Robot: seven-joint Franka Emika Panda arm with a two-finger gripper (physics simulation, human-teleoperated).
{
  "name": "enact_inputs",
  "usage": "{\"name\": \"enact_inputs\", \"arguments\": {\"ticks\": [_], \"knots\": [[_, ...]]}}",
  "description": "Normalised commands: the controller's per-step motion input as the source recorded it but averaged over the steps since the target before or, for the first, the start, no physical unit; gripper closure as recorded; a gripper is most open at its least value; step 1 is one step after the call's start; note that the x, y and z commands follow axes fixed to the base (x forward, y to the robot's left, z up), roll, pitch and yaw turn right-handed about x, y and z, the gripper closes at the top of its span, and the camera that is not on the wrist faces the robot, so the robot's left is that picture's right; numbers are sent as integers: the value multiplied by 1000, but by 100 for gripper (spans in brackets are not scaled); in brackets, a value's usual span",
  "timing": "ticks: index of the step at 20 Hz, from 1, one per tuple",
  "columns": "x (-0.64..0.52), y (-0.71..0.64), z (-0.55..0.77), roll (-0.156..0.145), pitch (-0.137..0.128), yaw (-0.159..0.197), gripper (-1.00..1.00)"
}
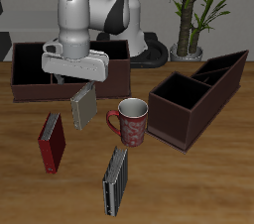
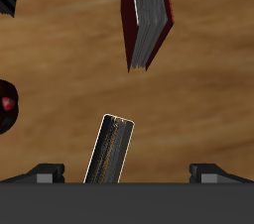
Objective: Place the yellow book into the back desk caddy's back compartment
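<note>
The yellow book (image 1: 82,105) stands on edge on the table, slightly tilted, just in front of the back desk caddy (image 1: 22,69), a long dark brown box along the table's back. My gripper (image 1: 79,77) hangs right above the book with its jaws wide apart, not touching it. In the wrist view the book's (image 2: 111,149) dark grey top edge shows between the two fingertips (image 2: 45,172), with my gripper (image 2: 127,172) open around it. The caddy's back compartment is partly hidden behind my arm.
A red book (image 1: 52,141) (image 2: 147,20) stands nearer the front edge. A dark blue-black book (image 1: 115,180) stands farther forward. A red patterned mug (image 1: 131,121) sits beside the yellow book. A brown caddy with sloped sides (image 1: 198,94) lies beyond the mug.
</note>
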Motion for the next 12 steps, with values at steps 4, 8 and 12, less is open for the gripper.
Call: {"name": "enact_inputs", "arguments": {"ticks": [4,8,12], "knots": [[40,-2,-210,-5,2,-41,-100],[15,-14,-80,-11,13,1,-100],[10,-38,-87,-11,12,22,-100]]}}
